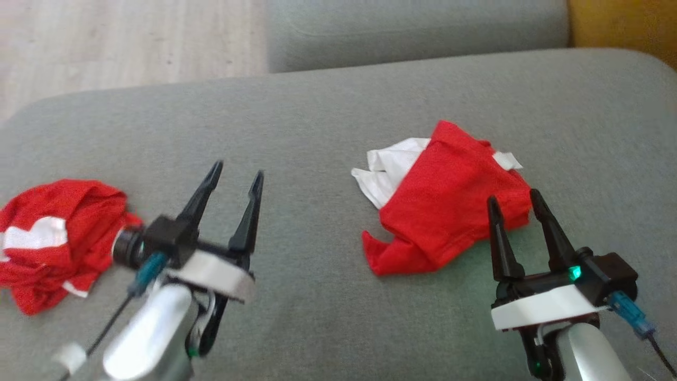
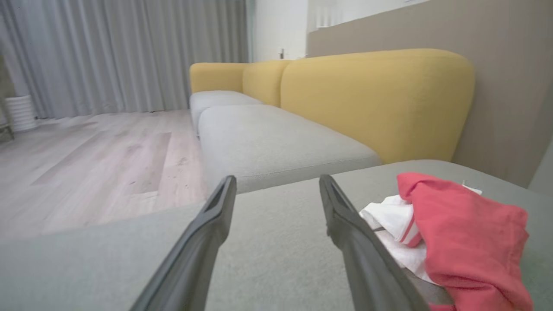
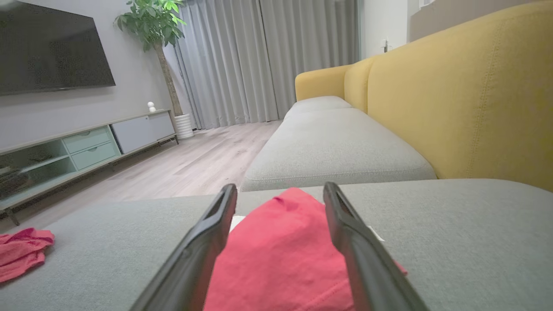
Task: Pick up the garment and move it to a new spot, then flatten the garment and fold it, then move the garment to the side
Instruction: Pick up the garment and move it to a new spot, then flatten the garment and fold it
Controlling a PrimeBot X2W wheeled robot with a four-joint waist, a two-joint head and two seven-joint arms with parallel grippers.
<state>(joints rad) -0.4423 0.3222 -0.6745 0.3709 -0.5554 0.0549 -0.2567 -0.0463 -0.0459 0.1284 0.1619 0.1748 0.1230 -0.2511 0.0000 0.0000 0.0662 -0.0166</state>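
A living room with a pale wooden floor [image 1: 106, 42], long grey curtains [image 2: 108, 52] and a yellow sofa back [image 2: 371, 99] along the right side. In the right wrist view a dark television [image 3: 47, 47] hangs above a low cabinet [image 3: 86, 142], with a potted plant [image 3: 155, 26] at the cabinet's far end beside the curtains. The work lies on a broad grey seat cushion [image 1: 317, 116]; a second cushion [image 1: 412, 26] of the same grey sits just beyond its far edge. The garment [image 1: 449, 196], red with white fabric showing at its far left side, lies in a loose heap on the right half of the seat cushion, about midway between near and far edges. Another red piece [image 1: 47, 238] with white patches is bunched at the cushion's left edge. The right gripper [image 1: 513, 197] hovers at the garment's near right edge, fingers spread and holding nothing; whether the tips touch the cloth cannot be told. The left gripper [image 1: 237, 172] is over bare cushion between the two heaps, fingers likewise released and empty
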